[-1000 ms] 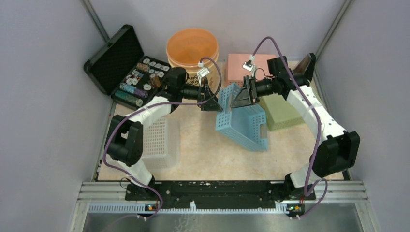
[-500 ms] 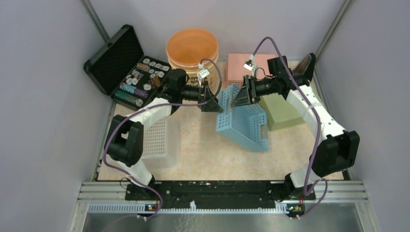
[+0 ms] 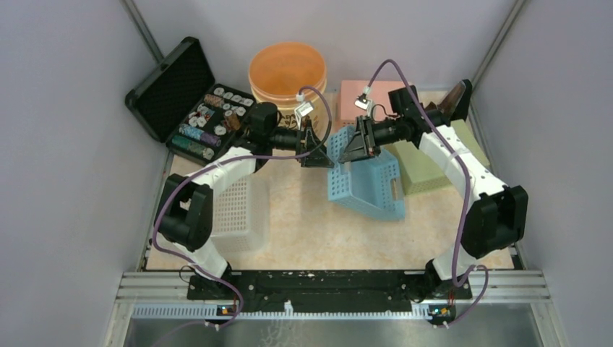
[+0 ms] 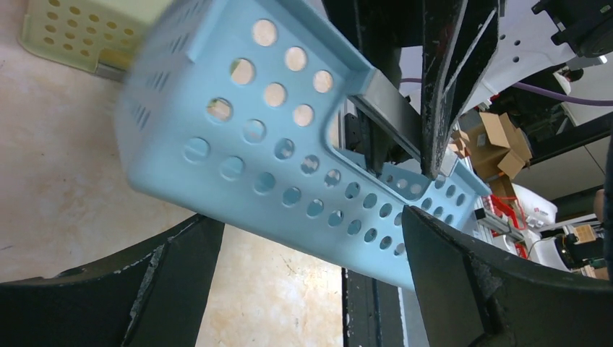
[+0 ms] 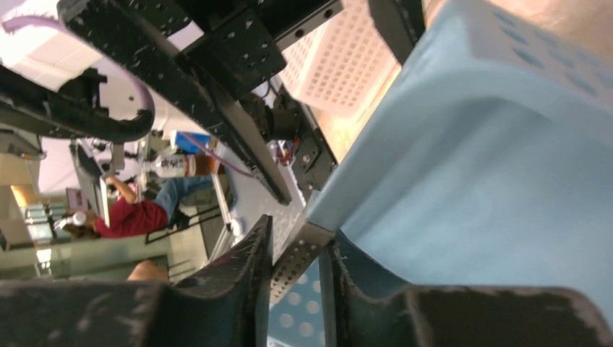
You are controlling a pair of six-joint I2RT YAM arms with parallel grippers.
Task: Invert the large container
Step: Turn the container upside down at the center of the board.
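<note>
Centre of table point(image 3: 303, 231): blue basket point(image 3: 372, 189) tipped up, near end lower but off the surface, far end raised between the 2 arms. Its long axis runs roughly far-to-near, slanting a little right. Right gripper point(image 3: 356, 149) meets the raised far end from the right, fingers point(image 5: 242, 278) nearly closed, pinching the thin perforated rim wall. Left gripper point(image 3: 316, 153) sits just beside the same end on its left, fingers point(image 4: 466, 289) spread wide, nothing held. Its wrist view puts the basket's holed side ahead of the pads, probably not touching, though the angle is poor. Judgement: the roll-over pivots in the air about the right gripper's hold; the right arm carries it, the left is placed to steady.
</note>
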